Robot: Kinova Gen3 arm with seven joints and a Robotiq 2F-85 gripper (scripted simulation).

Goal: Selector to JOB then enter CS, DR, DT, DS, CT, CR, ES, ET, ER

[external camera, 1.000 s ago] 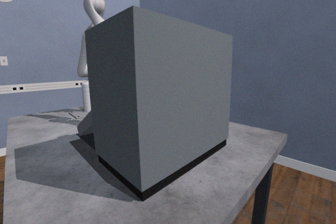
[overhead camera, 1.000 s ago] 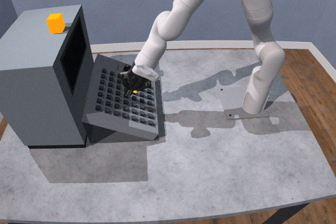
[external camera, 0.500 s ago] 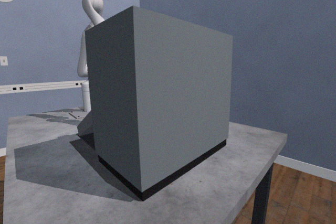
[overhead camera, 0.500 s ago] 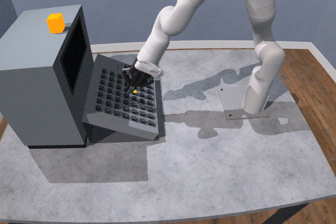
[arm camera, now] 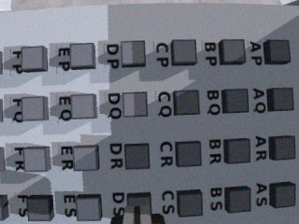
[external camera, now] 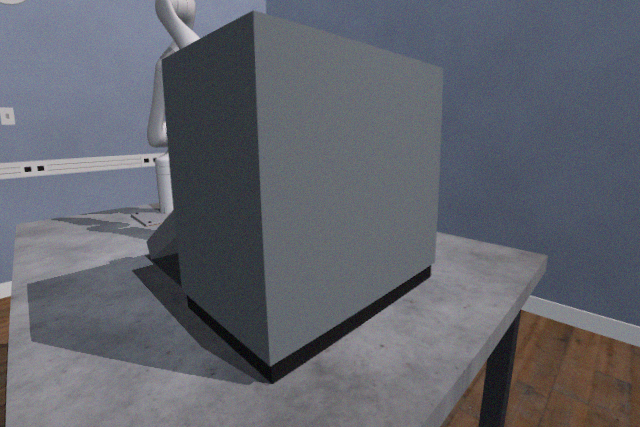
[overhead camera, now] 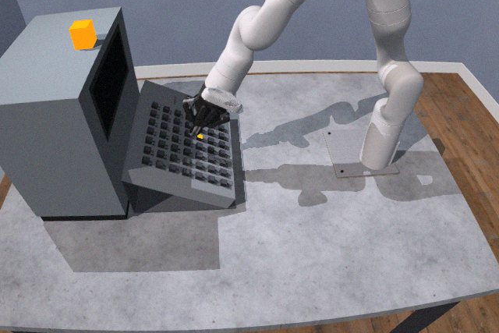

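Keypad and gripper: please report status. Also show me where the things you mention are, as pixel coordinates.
Gripper (overhead camera: 194, 134) (arm camera: 136, 216) shut, at DS key (arm camera: 139, 200). One key (overhead camera: 199, 136) lit yellow, name unreadable. Selector: cannot tell. No obstruction seen.

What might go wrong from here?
The black metal jaws, shut, are by the dark square key marked DS; drifting sideways, they might strike the dark square CS key or grey square ES key instead. And a small key glows yellow in the top view; the machine may register a different key from the one pressed, so trusting the printed labels alone could spoil the sequence.
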